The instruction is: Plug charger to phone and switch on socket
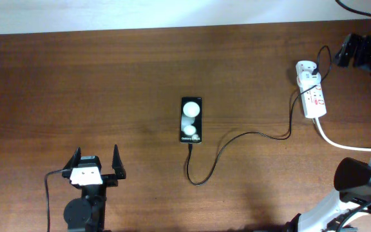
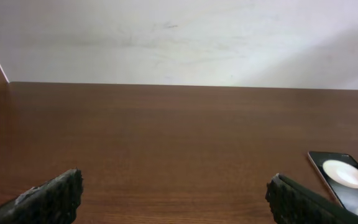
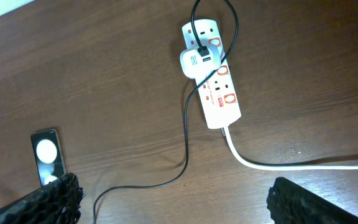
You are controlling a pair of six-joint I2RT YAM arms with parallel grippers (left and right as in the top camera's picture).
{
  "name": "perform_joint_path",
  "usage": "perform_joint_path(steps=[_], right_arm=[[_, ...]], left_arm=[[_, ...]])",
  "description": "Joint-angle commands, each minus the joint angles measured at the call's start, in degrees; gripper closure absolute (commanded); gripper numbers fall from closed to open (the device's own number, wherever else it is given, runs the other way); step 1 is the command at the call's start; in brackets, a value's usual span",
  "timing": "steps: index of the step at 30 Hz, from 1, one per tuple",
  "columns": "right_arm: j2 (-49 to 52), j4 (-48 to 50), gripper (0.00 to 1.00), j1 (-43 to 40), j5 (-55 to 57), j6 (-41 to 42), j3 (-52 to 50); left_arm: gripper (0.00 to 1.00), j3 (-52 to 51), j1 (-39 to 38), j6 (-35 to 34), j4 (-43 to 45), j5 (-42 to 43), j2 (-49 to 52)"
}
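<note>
Phone (image 1: 191, 120) centre, cable (image 1: 237, 138) tip at its near end, running right to adapter (image 3: 197, 61) on socket (image 1: 315, 101), L gripper (image 1: 96, 161) & R gripper (image 3: 173, 188) both spread, empty.

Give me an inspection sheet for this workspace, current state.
Surface: brown wood table.
Job's things: phone flat mid-table, screen up; socket at the right, adapter plugged in; switch state unreadable.
Clutter: nothing seen.
Grippers: left pincer open, empty, near the front edge; right pincer open, empty, high over the socket side.
Cables: charger runs from the adapter and loops to the phone's lettered end; seating cannot be told. Thick white cord leaves the socket.
Surroundings: pale wall behind the table.
</note>
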Motion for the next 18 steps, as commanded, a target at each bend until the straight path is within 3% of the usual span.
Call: perform_joint_path(steps=[1, 18], right_arm=[[-0.2, 0.0, 0.01, 0.1, 0.3, 0.4, 0.6], [-0.2, 1.9, 0.01, 0.1, 0.3, 0.4, 0.2]], left_arm=[[0.01, -0.1, 0.4, 0.9, -0.4, 0.0, -0.5], [0.01, -0.1, 0.4, 0.9, -0.4, 0.0, -0.5]])
